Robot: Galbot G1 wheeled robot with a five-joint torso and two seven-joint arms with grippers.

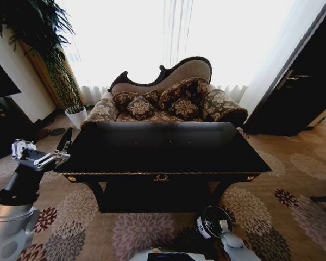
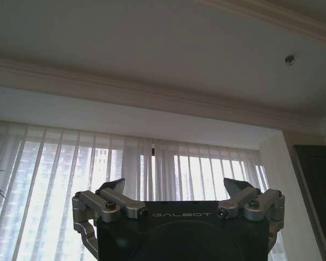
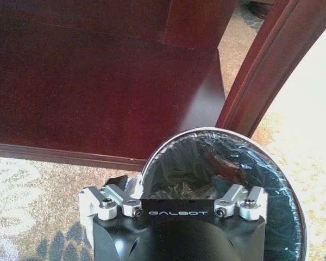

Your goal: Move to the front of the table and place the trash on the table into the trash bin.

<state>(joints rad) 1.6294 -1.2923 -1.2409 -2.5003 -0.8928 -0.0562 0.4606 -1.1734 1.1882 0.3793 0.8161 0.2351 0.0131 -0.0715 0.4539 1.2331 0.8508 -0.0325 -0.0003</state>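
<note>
The table (image 1: 163, 152) stands straight ahead, its glossy black top bare; the trash is out of view on it. Low by the table's front right leg sits the trash bin (image 1: 211, 216), round, with a black liner. My right gripper (image 1: 224, 227) hovers over the bin's near rim, open and holding nothing. In the right wrist view the right gripper (image 3: 176, 187) sits over the bin (image 3: 271, 179), where a reddish shape lies among the liner's folds; I cannot tell what it is. My left gripper (image 1: 62, 149) is raised beside the table's left end, pointing up. It (image 2: 175, 187) is open and empty.
A patterned sofa (image 1: 168, 103) stands right behind the table. A tall plant in a white pot (image 1: 76, 115) is at the back left, and a dark door (image 1: 299, 81) at the right. Floral carpet (image 1: 293, 185) lies open on both sides. The table's dark wood underside (image 3: 98, 81) rises just beyond the bin.
</note>
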